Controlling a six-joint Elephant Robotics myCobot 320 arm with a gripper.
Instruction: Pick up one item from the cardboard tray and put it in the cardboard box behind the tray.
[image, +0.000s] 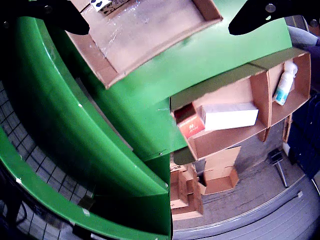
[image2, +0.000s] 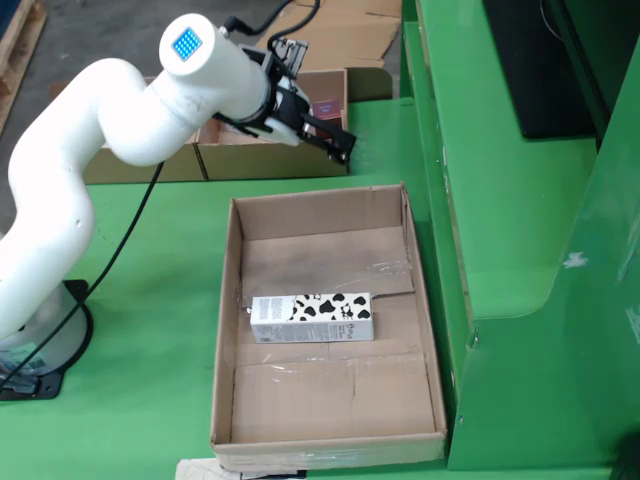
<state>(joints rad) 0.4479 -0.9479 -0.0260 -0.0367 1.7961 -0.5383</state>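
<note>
Side view: green table (image2: 150, 300), cardboard tray (image2: 228, 330), 1 carton (image2: 312, 318).

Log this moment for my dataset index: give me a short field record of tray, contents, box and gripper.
tray: open cardboard tray on the green table, fixed view
tray contents: one cow-print carton, lying on its side near the middle
box: divided cardboard box beyond the tray, holding a white box, a red pack and a white bottle
gripper: gripper above the box's near edge, past the tray's far wall
gripper load: none seen; fingers apart in the gripper view
</note>
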